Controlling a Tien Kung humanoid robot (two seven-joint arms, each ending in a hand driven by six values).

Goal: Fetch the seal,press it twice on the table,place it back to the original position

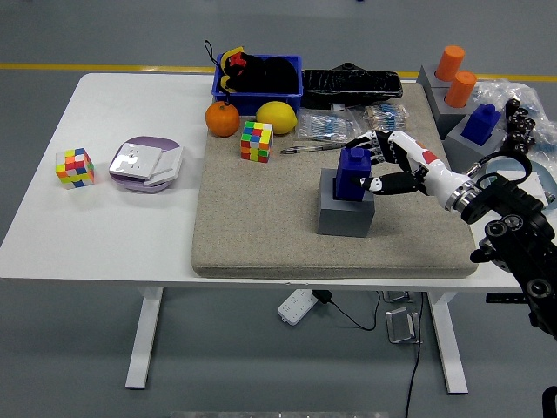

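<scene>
The blue seal (352, 171) stands in the grey block holder (345, 218) on the tan felt mat (261, 235), right of the mat's middle. My right hand (369, 165) reaches in from the right and is shut on the seal, thumb at its front side and fingers curled around its back. The seal looks raised slightly in its holder. The left arm does not show.
Behind the seal lie a pen (313, 148), plastic packets (331, 124), a colour cube (257, 141), a lemon (276, 117) and an orange (222, 119). A second blue seal (481, 123) and orange cylinders (454, 75) stand at the right. A cube (75, 167) and a purple plate (145, 164) sit at the left.
</scene>
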